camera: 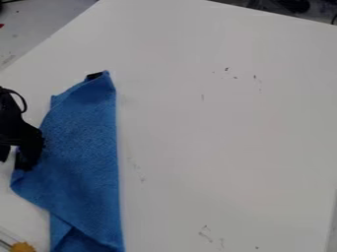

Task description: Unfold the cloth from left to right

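Claw (23, 158) at blue cloth (82, 147), white table (223, 128)

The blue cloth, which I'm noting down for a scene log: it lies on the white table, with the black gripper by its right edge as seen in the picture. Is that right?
Not quite: the camera view shows the black gripper by the left edge of the blue cloth, not the right one. The cloth does lie on the white table.
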